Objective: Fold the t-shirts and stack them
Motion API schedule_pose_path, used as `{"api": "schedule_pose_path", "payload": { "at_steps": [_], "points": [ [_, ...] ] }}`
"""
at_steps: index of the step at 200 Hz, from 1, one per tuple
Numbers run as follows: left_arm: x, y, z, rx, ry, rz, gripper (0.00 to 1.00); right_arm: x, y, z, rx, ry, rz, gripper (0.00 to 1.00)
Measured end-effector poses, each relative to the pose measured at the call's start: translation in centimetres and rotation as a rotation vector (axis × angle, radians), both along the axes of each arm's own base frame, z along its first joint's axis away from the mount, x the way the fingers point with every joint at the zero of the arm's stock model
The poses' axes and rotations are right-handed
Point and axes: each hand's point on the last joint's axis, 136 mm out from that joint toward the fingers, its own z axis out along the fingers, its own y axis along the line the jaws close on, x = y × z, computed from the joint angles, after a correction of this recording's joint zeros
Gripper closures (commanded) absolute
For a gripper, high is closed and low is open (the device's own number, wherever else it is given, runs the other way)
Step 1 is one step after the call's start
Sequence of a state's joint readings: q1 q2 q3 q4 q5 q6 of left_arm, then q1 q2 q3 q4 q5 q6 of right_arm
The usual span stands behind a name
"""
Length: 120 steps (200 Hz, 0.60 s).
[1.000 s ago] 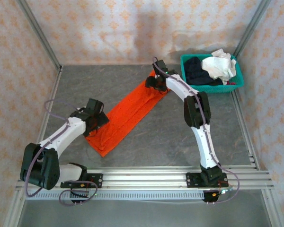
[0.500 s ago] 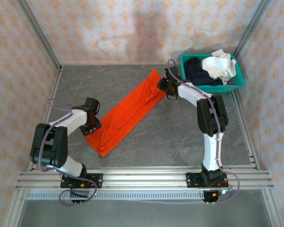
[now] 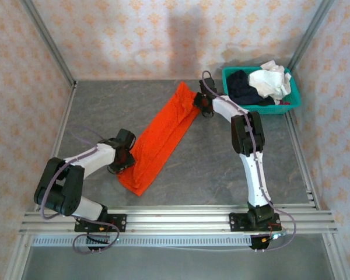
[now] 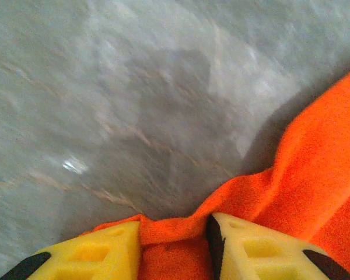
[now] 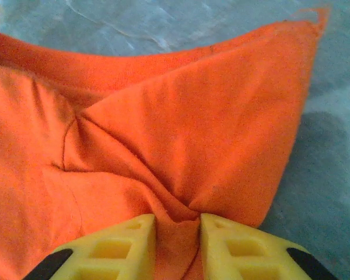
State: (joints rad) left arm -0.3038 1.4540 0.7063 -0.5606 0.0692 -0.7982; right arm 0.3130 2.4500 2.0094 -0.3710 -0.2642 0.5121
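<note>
**Orange t-shirt (image 3: 160, 137) mid-fold in both claws; two more shirts wait in the teal basket (image 3: 262, 108).**

We find the orange t-shirt lying on the tabletop (image 3: 221, 157) as a long narrow strip, running diagonally from beside the left arm up toward the teal basket. We judge the lengthwise fold done and the crosswise fold not yet made. The left claw (image 4: 175, 233) is clamped on a pinch of cloth at the strip's near end. The right claw (image 5: 177, 224) is clamped on a bunched fold at the far end. A white t-shirt (image 3: 270, 80) and a dark navy t-shirt (image 3: 242, 86) lie crumpled in the teal basket, unfolded, and we see no stack begun. We read no brand, label or writing on the cloth, the teal basket or the arms.
</note>
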Motion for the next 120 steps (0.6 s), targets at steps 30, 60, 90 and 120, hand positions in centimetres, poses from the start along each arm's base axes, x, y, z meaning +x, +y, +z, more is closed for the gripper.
{"api": "schedule_pose_path", "payload": {
  "at_steps": [30, 60, 90, 120],
  "points": [
    [-0.5, -4.2, 0.0, -0.096, -0.009, -0.064, 0.64, 3.0, 1.9, 0.2, 0.033, -0.047, 0.060, 0.73],
    [0.0, -9.0, 0.2, -0.237, -0.027, -0.109, 0.64, 5.5, 3.8, 0.4, 0.090, -0.105, 0.108, 0.70],
    [0.7, -13.5, 0.6, -0.345, -0.037, -0.155, 0.63, 6.6, 4.9, 0.6, 0.149, -0.145, 0.128, 0.69],
    [0.9, -14.7, 0.8, -0.375, -0.045, -0.158, 0.60, 7.0, 5.3, 0.8, 0.171, -0.164, 0.130, 0.62]
  ]
}}
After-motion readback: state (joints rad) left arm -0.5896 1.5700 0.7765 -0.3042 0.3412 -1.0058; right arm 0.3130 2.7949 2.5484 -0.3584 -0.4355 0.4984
